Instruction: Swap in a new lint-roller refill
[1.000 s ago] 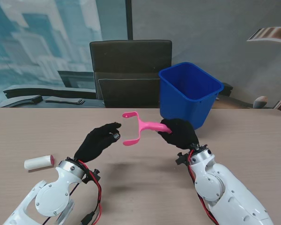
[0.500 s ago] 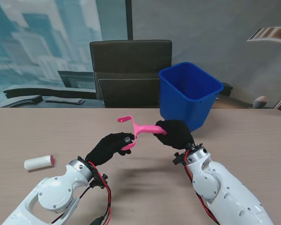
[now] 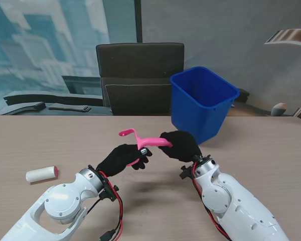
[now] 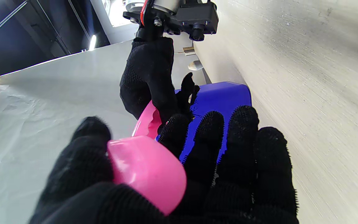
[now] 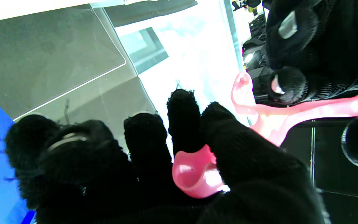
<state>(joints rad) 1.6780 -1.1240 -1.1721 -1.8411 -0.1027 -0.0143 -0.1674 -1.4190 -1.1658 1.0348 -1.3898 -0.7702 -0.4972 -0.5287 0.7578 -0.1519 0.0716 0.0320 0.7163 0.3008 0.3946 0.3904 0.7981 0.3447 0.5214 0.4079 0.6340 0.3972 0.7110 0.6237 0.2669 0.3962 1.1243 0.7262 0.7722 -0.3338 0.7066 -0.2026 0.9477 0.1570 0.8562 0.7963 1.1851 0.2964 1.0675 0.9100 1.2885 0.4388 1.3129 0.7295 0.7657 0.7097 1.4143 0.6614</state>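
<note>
From the stand camera I see both gloved hands meeting over the middle of the worktop (image 3: 251, 145), with the pink lint-roller handle (image 3: 149, 142) in the air between them. My right hand (image 3: 179, 145) is wrapped around the grip end, and my left hand (image 3: 121, 157) is closing on the nearer prong of the forked end, while the farther prong curls free toward the chair (image 3: 139, 75). The white refill roll (image 3: 41, 173) with its pink end lies on the worktop well to the left, apart from both hands. The blue bin (image 3: 203, 100) stands just beyond my right hand at the far edge. The left wrist camera gives me what the stand view cannot: the pink prong (image 4: 148, 169) sits between thumb and the still-open fingers (image 4: 241, 130) of the left hand (image 4: 172, 183), and past it the right hand (image 4: 149, 77) comes down onto the handle with the bin (image 4: 225, 96) behind. The right wrist camera shows the rounded pink butt (image 5: 196, 172) of the handle poking out of the right hand's (image 5: 172, 174) closed fist, and the fork (image 5: 291, 113) running on to the left hand's fingertips (image 5: 286, 84). The roll appears in neither wrist view.
</note>
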